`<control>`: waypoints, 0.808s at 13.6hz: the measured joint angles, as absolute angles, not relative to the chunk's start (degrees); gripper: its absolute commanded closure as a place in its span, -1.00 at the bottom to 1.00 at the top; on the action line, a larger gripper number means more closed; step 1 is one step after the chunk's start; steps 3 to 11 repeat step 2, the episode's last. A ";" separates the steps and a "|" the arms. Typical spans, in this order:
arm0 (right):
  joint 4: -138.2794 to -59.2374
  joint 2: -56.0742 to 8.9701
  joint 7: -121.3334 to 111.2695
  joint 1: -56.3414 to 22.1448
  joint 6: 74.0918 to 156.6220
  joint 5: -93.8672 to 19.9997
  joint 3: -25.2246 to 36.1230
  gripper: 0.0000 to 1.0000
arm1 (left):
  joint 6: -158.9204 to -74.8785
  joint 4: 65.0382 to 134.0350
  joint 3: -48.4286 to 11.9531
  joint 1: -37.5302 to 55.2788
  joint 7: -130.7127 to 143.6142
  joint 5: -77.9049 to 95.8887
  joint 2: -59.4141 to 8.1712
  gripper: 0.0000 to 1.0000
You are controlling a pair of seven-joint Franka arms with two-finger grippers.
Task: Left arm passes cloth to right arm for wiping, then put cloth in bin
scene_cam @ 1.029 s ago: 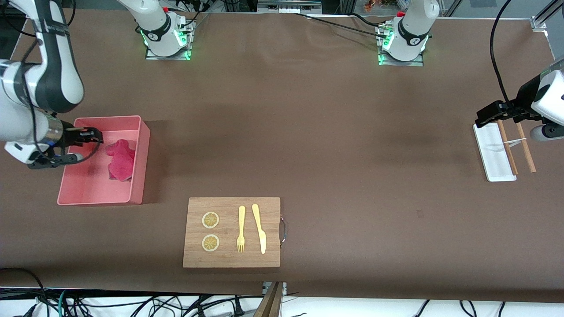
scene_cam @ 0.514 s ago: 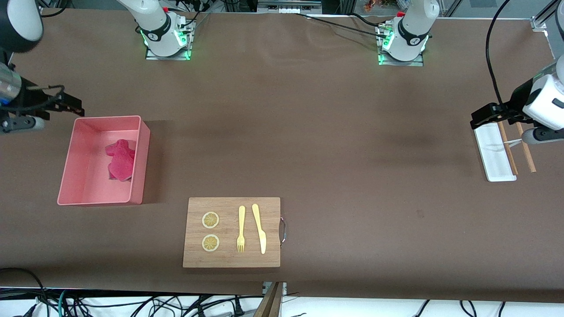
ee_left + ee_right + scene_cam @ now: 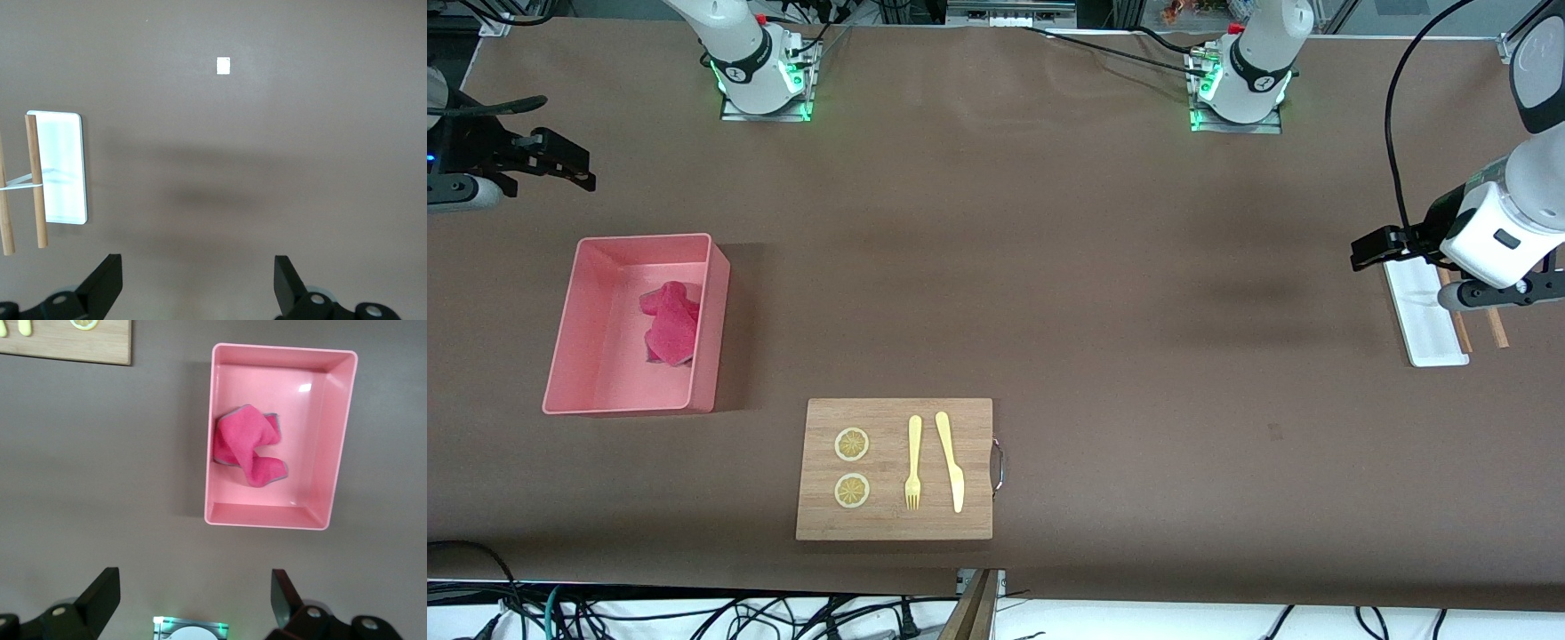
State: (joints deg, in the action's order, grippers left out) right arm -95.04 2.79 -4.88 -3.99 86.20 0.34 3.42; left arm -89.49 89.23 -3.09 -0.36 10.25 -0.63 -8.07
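As the frames run from the right arm's end of the table toward the left arm's end, the entries below follow that order.

Right gripper (image 3: 560, 164): fingers spread apart and empty. One second ago it was above the bin; half a second ago it had cleared the rim; it now hangs over bare table (image 3: 1049, 267), farther from the front camera than the bin.

Bin (image 3: 711, 320): position unchanged across all three front frames.

Cloth (image 3: 669, 322): lies crumpled on the bin floor, against the wall toward the table's middle, pink face up with grey edging visible in the right wrist view (image 3: 247, 447). No gripper touches it. It has not moved while the arm pulled away.

Wooden board (image 3: 894, 469): carries two lemon slices (image 3: 852, 467), a fork (image 3: 913, 462) and a knife (image 3: 950, 460); all undisturbed.

Left gripper (image 3: 1371, 249): fingers wide apart, nothing held, over the table just beside the white tray (image 3: 1423, 329). It has shifted slightly toward the table's middle during the last second.

Wooden sticks (image 3: 1485, 324): lie beside and partly over the tray.

Task status (judgement): the cloth is deposited and released, and the right arm is retreating; the final step appears complete.
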 measured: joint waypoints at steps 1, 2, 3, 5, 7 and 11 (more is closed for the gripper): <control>-95.05 2.70 -4.82 -3.98 86.20 0.22 3.43 -1.00 | -89.48 89.22 -3.09 -0.34 10.25 -0.63 -8.08 -1.00; -95.05 2.64 -4.79 -3.98 86.20 0.18 3.42 -1.00 | -89.47 89.13 -3.06 -0.34 10.25 -0.63 -8.09 -1.00; -95.05 2.64 -4.79 -3.98 86.20 0.18 3.42 -1.00 | -89.47 89.13 -3.06 -0.34 10.25 -0.63 -8.09 -1.00; -95.05 2.64 -4.79 -3.98 86.20 0.18 3.42 -1.00 | -89.47 89.13 -3.06 -0.34 10.25 -0.63 -8.09 -1.00; -95.05 2.64 -4.79 -3.98 86.20 0.18 3.42 -1.00 | -89.47 89.13 -3.06 -0.34 10.25 -0.63 -8.09 -1.00; -95.05 2.64 -4.79 -3.98 86.20 0.18 3.42 -1.00 | -89.47 89.13 -3.06 -0.34 10.25 -0.63 -8.09 -1.00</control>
